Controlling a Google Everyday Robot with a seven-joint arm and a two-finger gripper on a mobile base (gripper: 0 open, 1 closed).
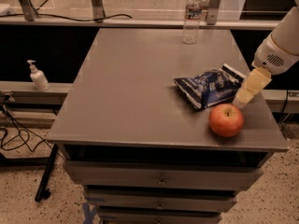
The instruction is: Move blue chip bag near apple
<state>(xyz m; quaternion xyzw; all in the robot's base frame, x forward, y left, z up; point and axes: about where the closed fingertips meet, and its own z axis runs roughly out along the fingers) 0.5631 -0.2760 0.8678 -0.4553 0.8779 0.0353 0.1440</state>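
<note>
The blue chip bag [208, 87] lies crumpled on the right part of the grey table [131, 78]. The red-orange apple [226, 120] stands just in front of it to the right, almost touching the bag's front edge. My gripper [243, 97], cream-coloured below a white wrist, reaches in from the right. Its tip is low at the bag's right end, just behind the apple.
A clear water bottle [191, 17] stands at the table's back edge. A soap dispenser [38, 77] sits on a ledge to the left. Drawers [161, 178] are below the tabletop. Cables lie on the floor at the left.
</note>
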